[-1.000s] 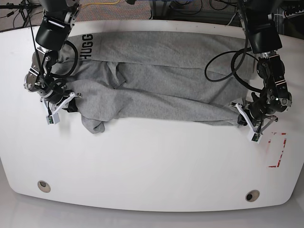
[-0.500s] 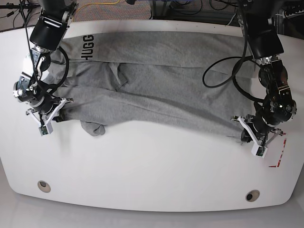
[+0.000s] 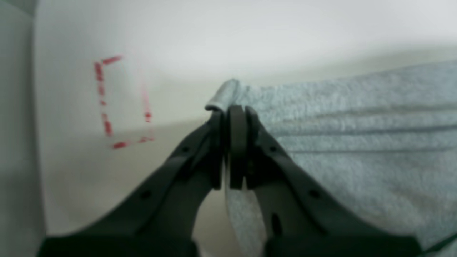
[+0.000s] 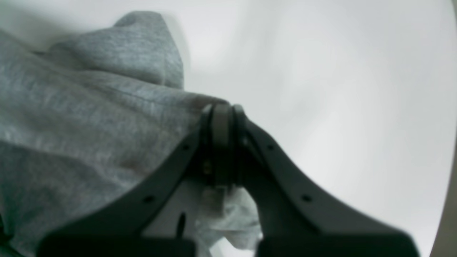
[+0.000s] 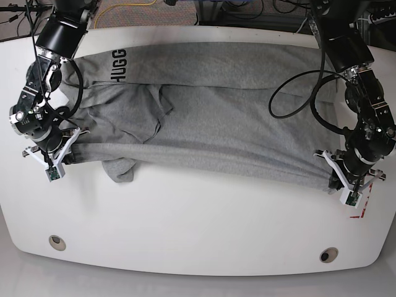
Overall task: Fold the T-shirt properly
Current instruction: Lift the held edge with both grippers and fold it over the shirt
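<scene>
The grey T-shirt (image 5: 216, 117) lies stretched sideways across the white table (image 5: 198, 223), with black lettering (image 5: 119, 65) at its far left corner. On the right of the base view, my left gripper (image 5: 331, 179) is shut on the T-shirt's near edge. The left wrist view shows its tips (image 3: 230, 110) pinching a fold of the T-shirt (image 3: 357, 142). At the left of the base view, my right gripper (image 5: 64, 156) is shut on the other end of that edge. Its tips (image 4: 221, 110) clamp the T-shirt (image 4: 89, 125). A sleeve (image 5: 120, 170) hangs forward near it.
A red dashed mark (image 5: 364, 199) lies on the table just right of my left gripper, also in the left wrist view as a red dashed mark (image 3: 121, 103). Black cables (image 5: 297, 93) loop over the shirt's right part. Two round holes (image 5: 57, 242) (image 5: 328, 254) sit near the front edge.
Both grippers have moved outward, and the left one toward the table's front, holding the shirt's near edge. The edge is now pulled straighter and lifted higher off the table.
</scene>
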Robot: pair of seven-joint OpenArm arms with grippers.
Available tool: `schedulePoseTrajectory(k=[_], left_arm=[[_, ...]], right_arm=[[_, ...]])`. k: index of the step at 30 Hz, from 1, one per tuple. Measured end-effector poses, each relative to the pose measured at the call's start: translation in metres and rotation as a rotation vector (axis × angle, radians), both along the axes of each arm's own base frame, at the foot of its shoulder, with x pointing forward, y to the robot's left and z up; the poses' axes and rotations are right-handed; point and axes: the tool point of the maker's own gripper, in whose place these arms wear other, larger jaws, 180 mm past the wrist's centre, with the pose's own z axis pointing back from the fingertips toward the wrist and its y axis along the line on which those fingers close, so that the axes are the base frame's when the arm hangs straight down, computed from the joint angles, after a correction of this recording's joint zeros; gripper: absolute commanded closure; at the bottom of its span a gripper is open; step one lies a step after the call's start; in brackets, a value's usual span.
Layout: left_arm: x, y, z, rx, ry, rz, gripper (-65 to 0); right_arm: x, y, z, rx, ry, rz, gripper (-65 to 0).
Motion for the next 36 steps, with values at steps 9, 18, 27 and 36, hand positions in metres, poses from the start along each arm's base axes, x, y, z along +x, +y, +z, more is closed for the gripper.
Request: schedulePoseTrajectory(k=[9, 18, 27, 36], left_arm=[[-0.022, 0.018, 0.000, 0.067, 0.046, 0.014, 0.0], [-0.047, 0.023, -0.028, 0.082, 0.135, 0.011, 0.0], [-0.092, 0.022, -0.062, 0.116, 0.247, 0.000, 0.0], [-0.149, 0.024, -0.105, 0.127, 0.412, -0.022, 0.0]], right_arm=[[-0.024, -0.022, 0.029, -0.093, -0.007, -0.071, 0.0], [-0.062, -0.014, 0.017, -0.129, 0.054, -0.069, 0.0], [-0.101, -0.008, -0.015, -0.097, 0.154, -0.094, 0.0], [-0.125, -0.016, -0.028, -0.079, 0.202, -0.146, 0.0]])
